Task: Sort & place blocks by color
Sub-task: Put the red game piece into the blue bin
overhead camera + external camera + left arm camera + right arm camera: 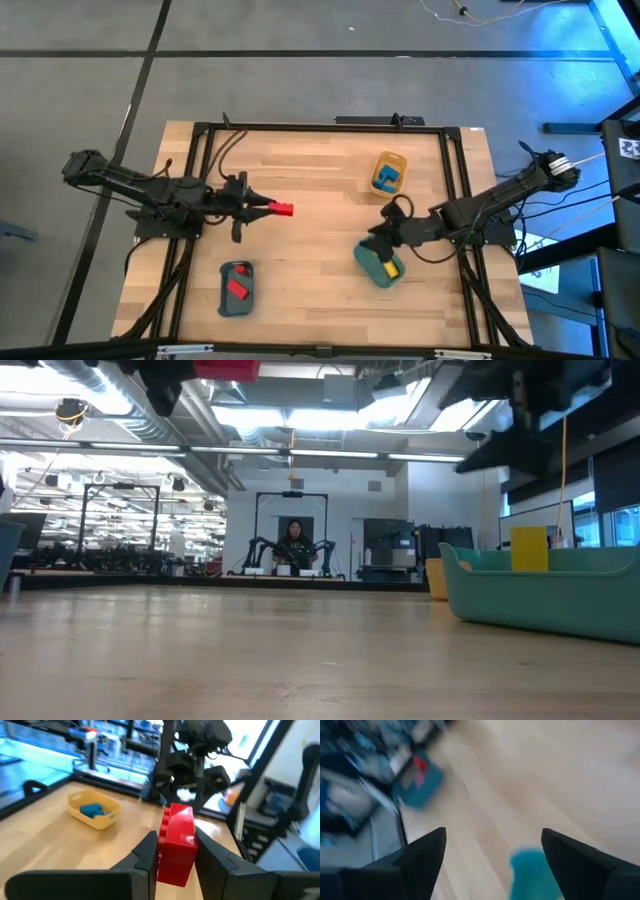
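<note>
No readable text or labels anywhere.

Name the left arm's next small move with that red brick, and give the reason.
Probably carry it toward the slate-blue tray. The left gripper is shut on the red block above bare table, and that tray already holds a red block, so red likely belongs there.

Ceiling lights (300,420) are shining brightly above the wooden table (320,180), washing its top evenly and leaving only faint shadows under the arms. Blue light is glowing beyond the table's right corner. The right wrist view is smearing with motion blur; in the left wrist view the red block (176,842) is staying fairly sharp against a soft background.
</note>
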Controlling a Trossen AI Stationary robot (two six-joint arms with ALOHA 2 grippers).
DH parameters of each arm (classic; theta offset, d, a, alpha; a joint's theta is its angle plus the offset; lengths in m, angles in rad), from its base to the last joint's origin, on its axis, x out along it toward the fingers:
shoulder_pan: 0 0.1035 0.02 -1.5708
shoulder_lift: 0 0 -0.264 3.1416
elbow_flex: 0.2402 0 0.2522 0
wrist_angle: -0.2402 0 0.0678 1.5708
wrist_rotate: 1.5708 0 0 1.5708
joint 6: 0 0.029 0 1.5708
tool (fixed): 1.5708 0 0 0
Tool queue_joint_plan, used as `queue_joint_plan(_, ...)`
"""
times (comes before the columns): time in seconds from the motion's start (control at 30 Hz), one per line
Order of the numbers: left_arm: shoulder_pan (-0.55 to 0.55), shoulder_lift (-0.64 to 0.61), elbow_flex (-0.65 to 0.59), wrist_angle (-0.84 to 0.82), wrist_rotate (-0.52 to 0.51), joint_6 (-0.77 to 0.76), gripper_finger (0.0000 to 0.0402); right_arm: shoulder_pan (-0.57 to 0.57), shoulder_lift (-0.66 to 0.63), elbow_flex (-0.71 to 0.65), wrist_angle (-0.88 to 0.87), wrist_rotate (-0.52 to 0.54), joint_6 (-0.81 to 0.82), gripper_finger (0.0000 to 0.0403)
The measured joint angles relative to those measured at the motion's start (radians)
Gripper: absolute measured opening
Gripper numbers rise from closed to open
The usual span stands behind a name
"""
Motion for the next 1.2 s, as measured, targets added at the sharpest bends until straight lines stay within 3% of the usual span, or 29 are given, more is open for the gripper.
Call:
queue_joint_plan(0.2,-0.025,0.005,0.000,0.000,-0.105,-0.056,0.0088,0.009,-0.048,-0.120,0.325,0.154,-0.147,0.0326)
queue_joint_plan(0.47,-0.113,0.020,0.032,-0.056,-0.150,-0.149,0.0088,0.009,-0.050,-0.116,0.340,0.128,-0.287,0.0326)
queue_joint_plan(0.57,-0.199,0.070,0.128,-0.219,-0.175,-0.165,0.0088,0.009,-0.050,-0.116,0.338,0.098,-0.287,0.0326)
queue_joint_plan(0.73,-0.353,0.222,0.375,-0.651,-0.172,-0.233,0.0088,0.009,-0.050,-0.116,0.322,0.085,-0.287,0.0326)
queue_joint_plan(0.83,-0.435,0.331,0.499,-0.873,-0.132,-0.278,0.0088,0.009,-0.050,-0.116,0.314,0.083,-0.287,0.0326)
queue_joint_plan(0.97,-0.522,0.459,0.586,-1.048,-0.015,-0.348,0.0088,0.009,-0.050,-0.116,0.304,0.083,-0.286,0.0326)
queue_joint_plan(1.2,-0.634,0.629,0.591,-1.062,0.142,-0.385,0.0088,0.009,-0.050,-0.116,0.297,0.083,-0.286,0.0326)
